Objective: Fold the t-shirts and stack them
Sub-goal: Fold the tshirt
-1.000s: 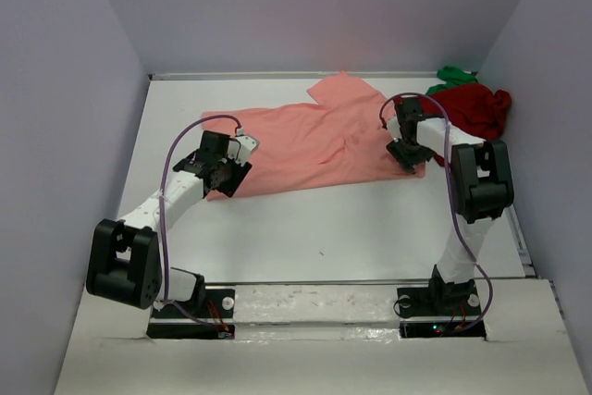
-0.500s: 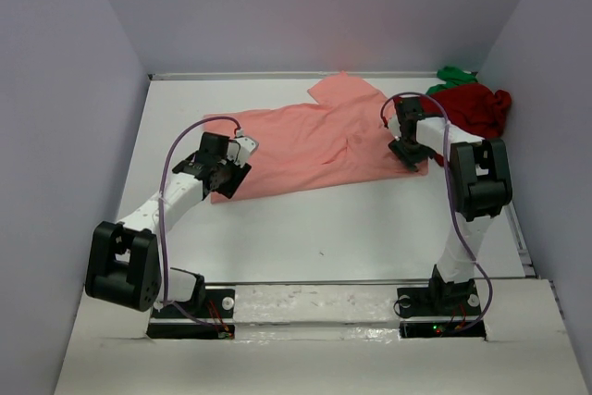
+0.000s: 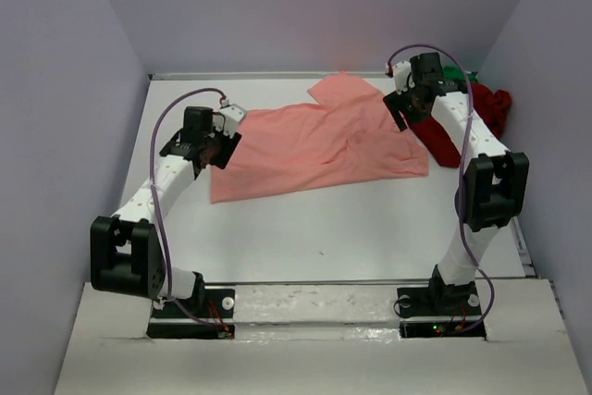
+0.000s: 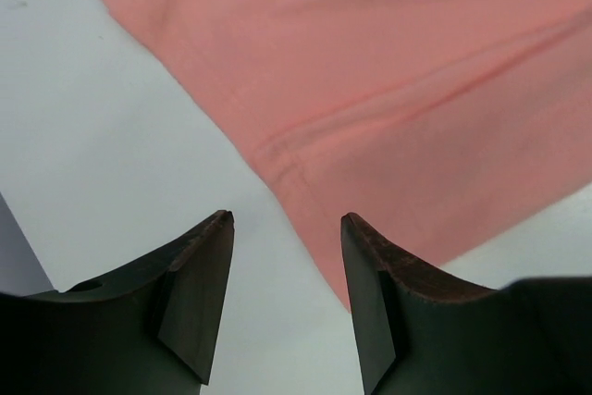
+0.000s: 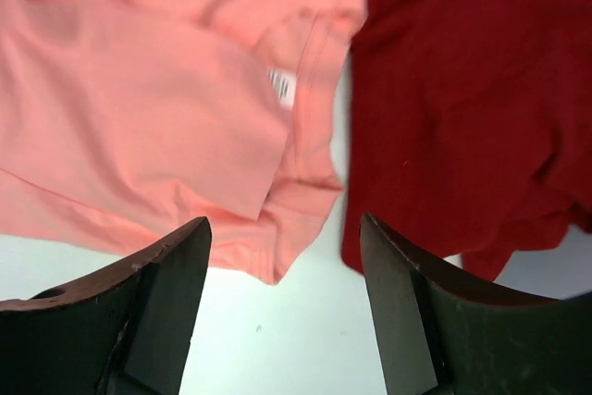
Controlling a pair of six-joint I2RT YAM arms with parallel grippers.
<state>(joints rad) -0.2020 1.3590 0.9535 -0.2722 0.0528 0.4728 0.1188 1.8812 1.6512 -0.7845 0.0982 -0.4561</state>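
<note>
Left fingers (image 4: 199, 293) spread, nothing between them, hovering over the left edge of the salmon-pink t-shirt (image 3: 314, 145), with a stitched seam right below. Right fingers (image 5: 166, 302) are also spread and empty. They sit above the spot where the salmon-pink shirt's corner comes up beside the dark red t-shirt (image 5: 462, 90), with a thin strip of worktop (image 3: 324, 228) between the two. Salmon-pink shirt lies mostly flat across the far middle of the worktop, with a few folds on its right side and a white label (image 5: 280, 87) showing. Dark red one is crumpled at the far right. Green t-shirt (image 3: 460, 72) is a small crumple behind the red, in the far right corner.
</note>
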